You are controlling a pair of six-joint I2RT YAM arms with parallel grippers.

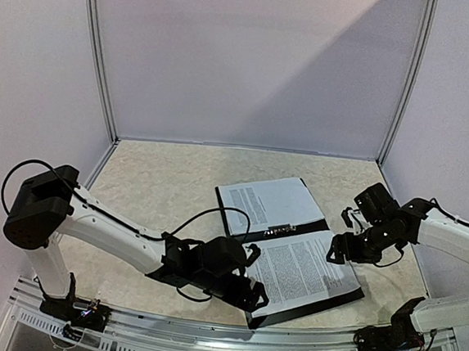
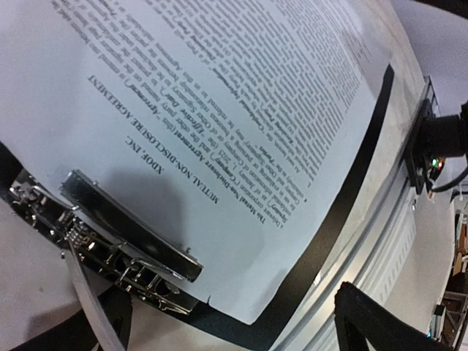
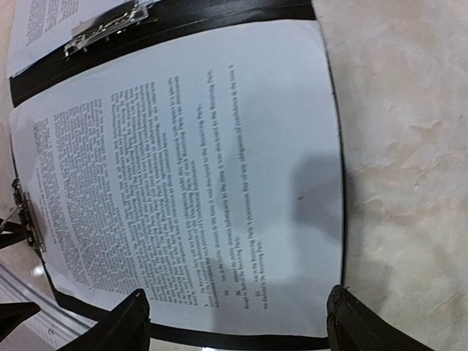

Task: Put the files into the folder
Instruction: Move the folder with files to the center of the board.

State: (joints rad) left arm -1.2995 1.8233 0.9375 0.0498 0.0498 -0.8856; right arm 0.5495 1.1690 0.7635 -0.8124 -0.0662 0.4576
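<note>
Two files (image 1: 296,271) flat on the open folder (image 1: 313,307), by near edge of worktop (image 1: 160,185), right of centre. At folder's near-left corner, over metal clip (image 2: 131,227): left gripper (image 1: 250,296), fingers (image 2: 365,322) wide, holding nothing. Above folder's right edge: right gripper (image 1: 339,252), fingers (image 3: 131,322) spread, empty. Recommend checking near sheet squarely under clip, smoothing without creasing, then closing cover slowly from the far leaf.

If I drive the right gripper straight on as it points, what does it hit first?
Probably the printed sheet lying in the open folder; the right gripper points down at it. Depth is unclear.
</note>
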